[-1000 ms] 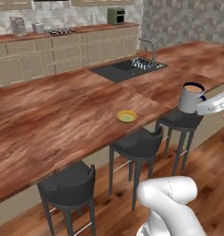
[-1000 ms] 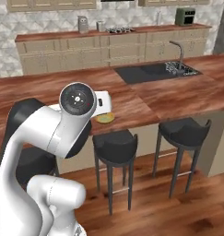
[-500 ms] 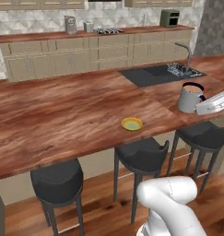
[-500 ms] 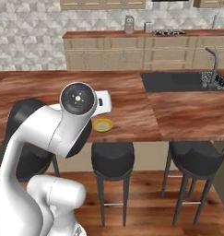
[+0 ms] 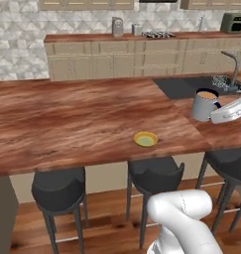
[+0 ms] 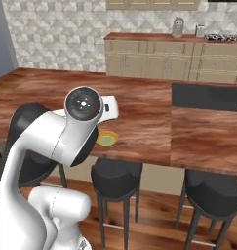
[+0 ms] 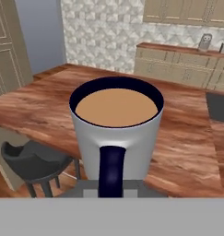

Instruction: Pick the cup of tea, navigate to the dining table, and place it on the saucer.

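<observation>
Swinging leftward, the base brings the saucer (image 5: 145,139) near-left of the cup of tea (image 5: 205,105), clamped in the gripper (image 5: 218,113).

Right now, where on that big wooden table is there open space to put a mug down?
Most of the dining table is bare: the whole stretch left of the saucer to the far edge, and the strip behind it toward the sink. It gets crowded to the right, where the cup of tea hangs above the table beside the sink.
</observation>
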{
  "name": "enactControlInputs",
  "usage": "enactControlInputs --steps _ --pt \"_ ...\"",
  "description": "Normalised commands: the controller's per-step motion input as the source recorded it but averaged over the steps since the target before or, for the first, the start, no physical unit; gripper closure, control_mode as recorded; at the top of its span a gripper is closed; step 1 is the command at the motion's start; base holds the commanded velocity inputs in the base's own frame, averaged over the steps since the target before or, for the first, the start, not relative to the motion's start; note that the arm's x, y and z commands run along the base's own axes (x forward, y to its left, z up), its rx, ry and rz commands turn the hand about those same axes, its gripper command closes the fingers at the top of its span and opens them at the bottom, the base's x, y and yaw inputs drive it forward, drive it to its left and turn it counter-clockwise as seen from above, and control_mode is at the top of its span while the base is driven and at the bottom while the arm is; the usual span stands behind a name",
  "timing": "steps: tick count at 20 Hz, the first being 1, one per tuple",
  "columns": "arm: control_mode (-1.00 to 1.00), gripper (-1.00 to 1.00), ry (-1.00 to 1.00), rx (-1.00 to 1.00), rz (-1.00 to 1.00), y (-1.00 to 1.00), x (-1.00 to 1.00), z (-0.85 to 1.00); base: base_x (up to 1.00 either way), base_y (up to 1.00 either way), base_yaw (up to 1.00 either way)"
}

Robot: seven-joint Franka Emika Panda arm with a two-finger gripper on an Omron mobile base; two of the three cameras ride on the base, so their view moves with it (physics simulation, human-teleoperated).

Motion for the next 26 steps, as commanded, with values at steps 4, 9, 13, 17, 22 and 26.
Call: enactControlInputs --steps 4,9,13,17,22,26 --pt "1.00 1.00 0.00 0.00 0.00 0.00 0.00 0.00 0.45 -0.36 0.38" --pt "1.00 1.00 0.00 0.00 0.00 0.00 0.00 0.00 0.52 -0.36 0.31" --pt "1.00 1.00 0.00 0.00 0.00 0.00 0.00 0.00 0.65 -0.34 0.18" --pt "1.00 1.00 0.00 0.00 0.00 0.00 0.00 0.00 0.65 -0.41 0.16" --pt "-1.00 1.00 0.00 0.01 0.20 -0.23 0.53 -0.22 0.13 -0.07 0.04" --pt "-1.00 1.00 0.00 0.00 0.38 -0.30 0.53 -0.60 0.00 0.00 0.00"
